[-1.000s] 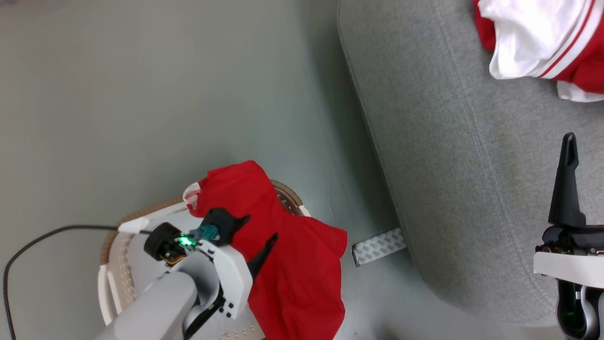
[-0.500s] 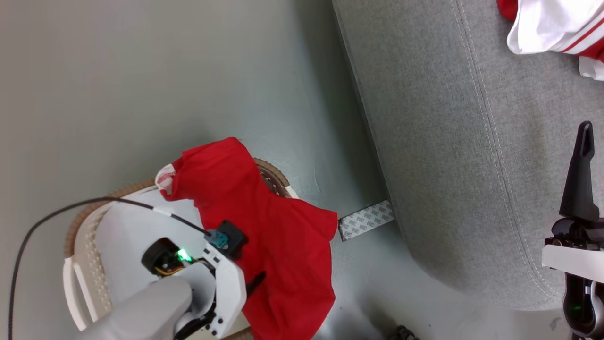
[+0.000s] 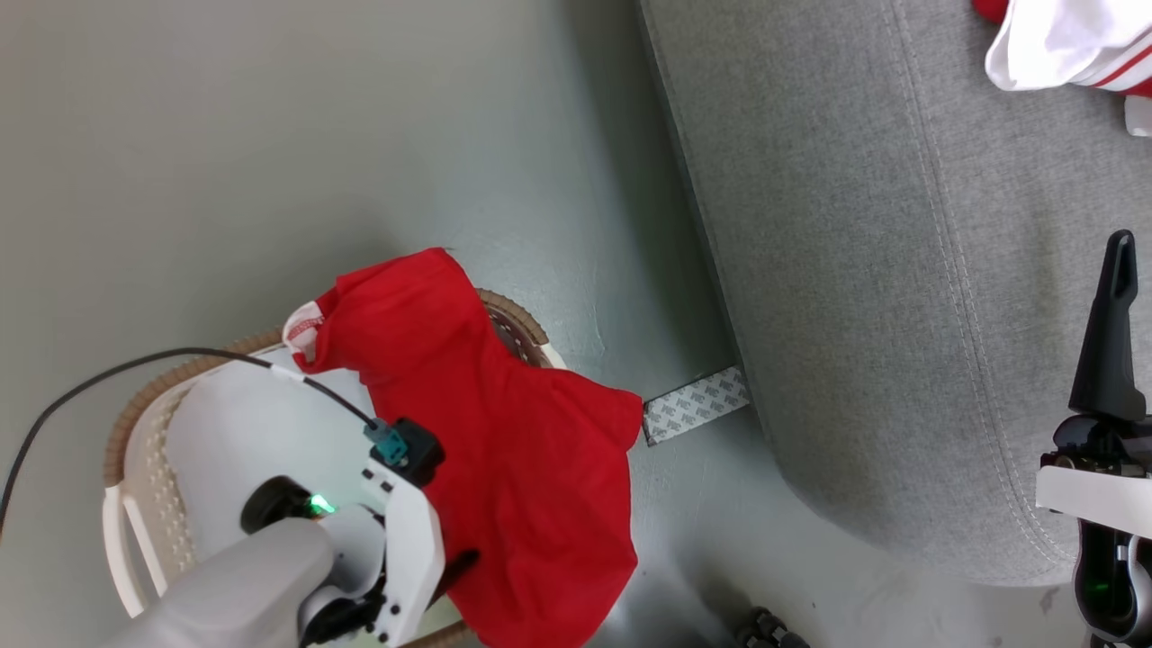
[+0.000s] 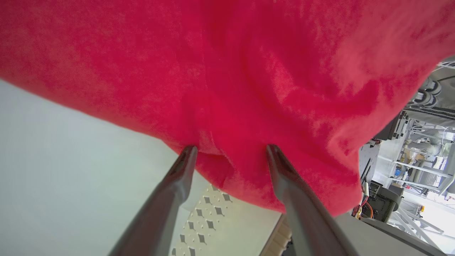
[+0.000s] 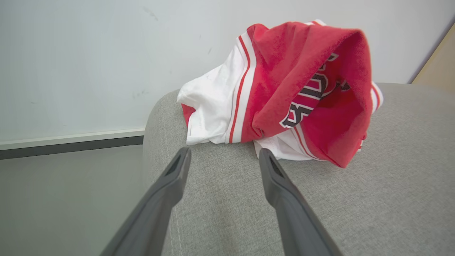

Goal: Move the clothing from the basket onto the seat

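Note:
The basket [image 3: 148,468], white with a tan rim, stands on the floor at the lower left. A plain red garment [image 3: 504,450] is draped over its right rim and hangs down outside. My left arm's wrist [image 3: 396,531] hovers over that cloth. In the left wrist view my left gripper [image 4: 230,153] is open, both tips touching the red fabric [image 4: 227,89]. A red and white garment [image 3: 1071,45] lies on the light-grey seat [image 3: 855,270]. My right gripper [image 5: 224,153] is open and empty above the seat [image 5: 355,199], just short of that striped garment [image 5: 284,92].
A grey patterned strip [image 3: 695,407] lies on the floor against the seat's base. A black cable [image 3: 135,369] arcs over the basket to my left wrist. A small dark object [image 3: 765,625] sits on the floor at the bottom edge. A pale wall [image 5: 89,53] stands behind the seat.
The head view has shifted, sliding the scene up and left. My left gripper has sunk lower onto the red garment, its fingers now mostly hidden under the wrist. Both grippers stay open.

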Available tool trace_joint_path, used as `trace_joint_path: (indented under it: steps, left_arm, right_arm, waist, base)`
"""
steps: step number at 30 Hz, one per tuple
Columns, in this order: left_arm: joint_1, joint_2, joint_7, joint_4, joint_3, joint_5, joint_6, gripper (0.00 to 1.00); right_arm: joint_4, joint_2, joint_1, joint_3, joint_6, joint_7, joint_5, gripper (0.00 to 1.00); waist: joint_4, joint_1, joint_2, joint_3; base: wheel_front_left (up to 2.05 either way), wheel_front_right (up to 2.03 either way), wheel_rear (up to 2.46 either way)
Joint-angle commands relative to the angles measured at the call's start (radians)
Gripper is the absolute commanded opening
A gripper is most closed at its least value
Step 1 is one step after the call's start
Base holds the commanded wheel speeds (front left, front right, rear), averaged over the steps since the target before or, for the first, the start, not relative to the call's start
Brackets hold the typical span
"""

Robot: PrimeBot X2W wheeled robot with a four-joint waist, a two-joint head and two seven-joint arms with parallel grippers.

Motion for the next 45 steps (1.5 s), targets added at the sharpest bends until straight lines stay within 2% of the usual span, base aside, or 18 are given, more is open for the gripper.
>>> trace_joint_path:
  steps: [1, 10, 11, 12, 13, 14, 21, 30, 39, 45]
  left_arm:
    - [0.001, 0.017, 0.018, -0.007, -0.002, -0.006, 0.001, 1.00]
    - [0.015, 0.041, 0.078, -0.118, -0.005, -0.034, 0.001, 1.00]
    - [0.017, 0.041, 0.084, -0.130, -0.005, -0.031, 0.001, 0.78]
    - [0.017, 0.042, 0.087, -0.140, -0.005, -0.027, 0.001, 0.45]
    - [0.019, 0.042, 0.088, -0.152, -0.005, -0.024, 0.001, 0.06]
    - [0.020, 0.044, 0.087, -0.161, -0.005, -0.024, 0.001, 0.00]
    - [0.011, 0.059, 0.045, -0.176, -0.005, -0.013, 0.001, 0.00]
    - [0.015, 0.019, -0.059, -0.152, -0.005, -0.006, 0.001, 0.00]
    - [0.045, -0.060, -0.209, -0.116, -0.004, -0.016, 0.001, 0.00]
    - [0.062, -0.086, -0.285, -0.104, -0.005, -0.033, 0.001, 0.00]
  right_arm:
    - [-0.006, 0.000, 0.003, 0.003, -0.002, -0.003, 0.005, 1.00]
    - [0.003, 0.000, -0.010, 0.018, -0.002, -0.003, 0.013, 1.00]
    - [0.003, 0.001, -0.011, 0.019, -0.002, -0.003, 0.013, 1.00]
    - [0.004, 0.001, -0.011, 0.019, -0.002, -0.003, 0.012, 1.00]
    - [0.004, 0.000, -0.010, 0.019, -0.002, -0.003, 0.011, 1.00]
    - [0.003, 0.000, -0.010, 0.018, -0.002, -0.003, 0.011, 1.00]
    - [0.012, 0.000, -0.019, 0.013, -0.002, -0.003, 0.000, 1.00]
    - [0.025, 0.000, -0.023, 0.009, -0.002, -0.003, -0.027, 1.00]
    - [0.074, 0.000, -0.032, 0.013, -0.002, -0.003, -0.090, 1.00]
    - [0.115, 0.000, -0.027, 0.027, -0.002, -0.003, -0.122, 1.00]
  waist:
    - [-0.001, 0.0000, 0.0000, 0.006]
    - [-0.013, 0.0000, 0.0000, 0.040]
    - [-0.013, 0.0000, 0.0000, 0.042]
    - [-0.012, 0.0000, 0.0000, 0.044]
    - [-0.012, 0.0000, 0.0000, 0.045]
    - [-0.012, 0.0000, 0.0000, 0.046]
    - [-0.008, 0.0000, 0.0000, 0.028]
    - [0.027, 0.0000, 0.0000, -0.060]
    - [0.104, 0.0000, 0.0000, -0.238]
    - [0.141, 0.0000, 0.0000, -0.337]
  base:
    - [0.00, 0.00, 0.00]
    - [0.00, 0.00, 0.00]
    - [0.00, 0.00, 0.00]
    - [0.00, 0.00, 0.00]
    - [0.00, 0.00, 0.00]
    - [0.00, 0.00, 0.00]
    - [0.00, 0.00, 0.00]
    - [0.00, 0.00, 0.00]
    - [0.00, 0.00, 0.00]
    - [0.00, 0.00, 0.00]
